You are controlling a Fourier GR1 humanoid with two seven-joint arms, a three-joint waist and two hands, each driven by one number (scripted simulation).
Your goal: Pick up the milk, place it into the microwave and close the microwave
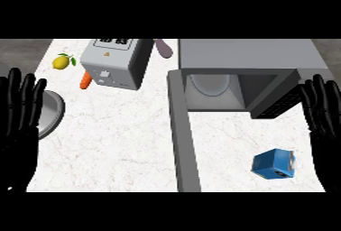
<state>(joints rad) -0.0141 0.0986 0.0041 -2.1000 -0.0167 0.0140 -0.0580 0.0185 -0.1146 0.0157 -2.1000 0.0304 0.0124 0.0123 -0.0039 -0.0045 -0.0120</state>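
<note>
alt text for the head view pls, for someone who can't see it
An open microwave sits at the back right of a white counter, its door swung out toward the viewer, with a blue milk carton lying in front. Both black hands, left and right, rest open at the edges.

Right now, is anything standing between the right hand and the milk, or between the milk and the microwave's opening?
Nothing visible. The blue milk carton lies on bare counter just inside the open right hand. The microwave stands beyond it with its door swung open to the left, and only bare counter lies between them.
</note>
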